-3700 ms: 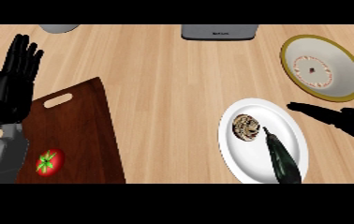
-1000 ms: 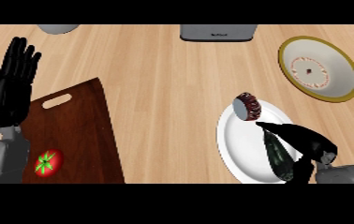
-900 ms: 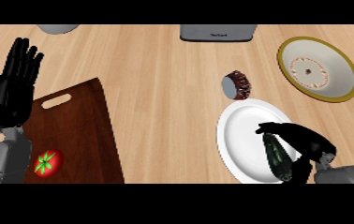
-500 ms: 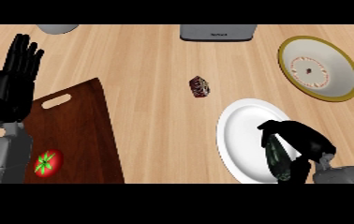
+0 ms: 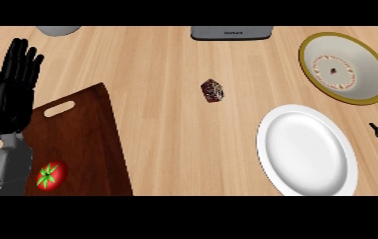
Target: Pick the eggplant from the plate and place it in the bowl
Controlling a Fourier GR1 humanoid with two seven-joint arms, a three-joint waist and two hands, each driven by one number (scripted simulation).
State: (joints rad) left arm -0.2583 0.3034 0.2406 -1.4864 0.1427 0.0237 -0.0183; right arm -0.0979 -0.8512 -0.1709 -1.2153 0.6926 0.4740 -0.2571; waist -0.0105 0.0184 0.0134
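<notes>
The white plate (image 5: 306, 150) lies at the right of the counter with nothing on it. No eggplant shows anywhere in the head view. The bowl (image 5: 341, 67), yellow-rimmed with a white inside, stands at the upper right beyond the plate. Only a small black tip of my right hand (image 5: 374, 128) shows at the right edge, beside the plate. My left hand (image 5: 18, 88) rests open at the far left, fingers up.
A small dark red round item (image 5: 212, 90) lies on the bare wood mid-counter. A brown cutting board (image 5: 77, 143) with a tomato (image 5: 51, 175) is at the lower left. A grey appliance (image 5: 231, 32) and a grey vessel (image 5: 59, 30) stand along the far edge.
My right hand, which was curled round the eggplant on the plate, has gone off to the right with it. The small dark item rolled off the plate to mid-counter.
</notes>
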